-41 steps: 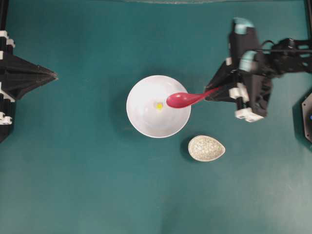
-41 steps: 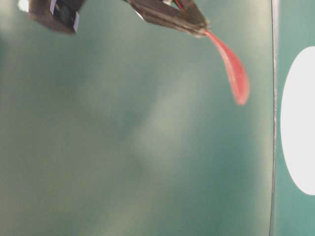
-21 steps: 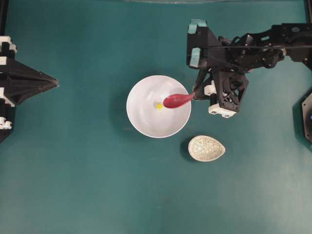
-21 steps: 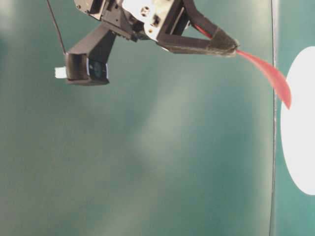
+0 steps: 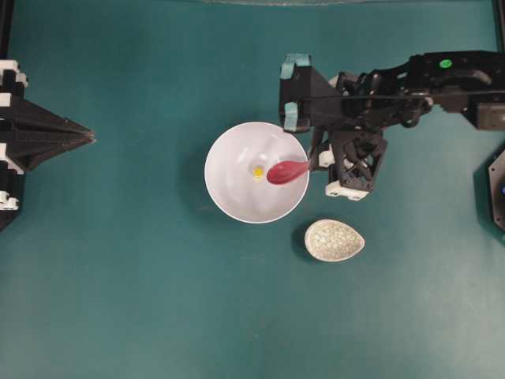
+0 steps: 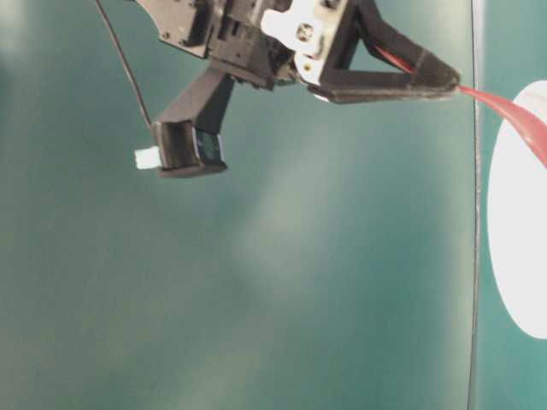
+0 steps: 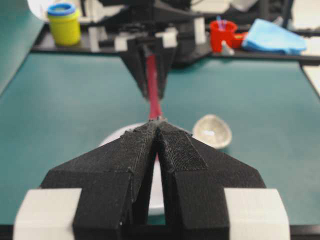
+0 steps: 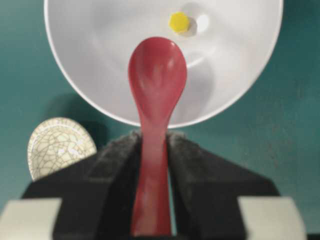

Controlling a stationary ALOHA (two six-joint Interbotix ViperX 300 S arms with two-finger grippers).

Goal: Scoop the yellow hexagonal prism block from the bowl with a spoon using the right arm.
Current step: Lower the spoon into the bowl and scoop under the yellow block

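R gripper clamped on spoon handle, scoop over bowl; L gripper together, level

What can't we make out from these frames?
- Table-level: bowl cut off by the right edge, interior unseen; block not visible; spoon scoop cut by the edge.
- Left wrist: bowl mostly hidden behind the left hand.
- Overhead: whether the spoon touches the bowl can't be told; block too small for shape.

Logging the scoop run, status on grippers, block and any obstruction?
Right gripper shut on spoon, scoop over bowl. Left gripper shut, empty. Yellow block in bowl, just past spoon tip, not scooped. Nothing between them.
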